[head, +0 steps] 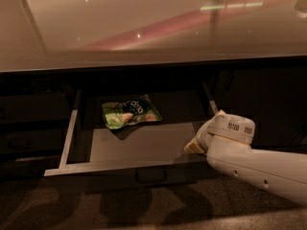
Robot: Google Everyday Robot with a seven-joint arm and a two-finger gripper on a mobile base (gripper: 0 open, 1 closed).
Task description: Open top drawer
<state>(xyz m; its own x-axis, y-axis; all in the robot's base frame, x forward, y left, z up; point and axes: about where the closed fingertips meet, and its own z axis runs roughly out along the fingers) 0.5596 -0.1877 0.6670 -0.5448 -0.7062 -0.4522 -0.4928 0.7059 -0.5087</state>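
The top drawer point(120, 166) stands pulled far out under the counter, and its deep grey box interior is in full view. Its dark front faces out toward the camera, with the small centre pull handle point(151, 175) just visible. My gripper point(194, 146) sits at the drawer's front right corner, at or just over the front rim, at the end of the white arm point(254, 164) that comes in from the right. Whether it touches the rim I cannot tell.
A green snack bag point(130, 112) lies in the back of the drawer. A glossy beige countertop point(144, 28) overhangs the cabinet. Dark drawer fronts point(29, 138) sit to the left and a dark cabinet door point(264, 95) to the right. Speckled floor point(120, 210) lies below.
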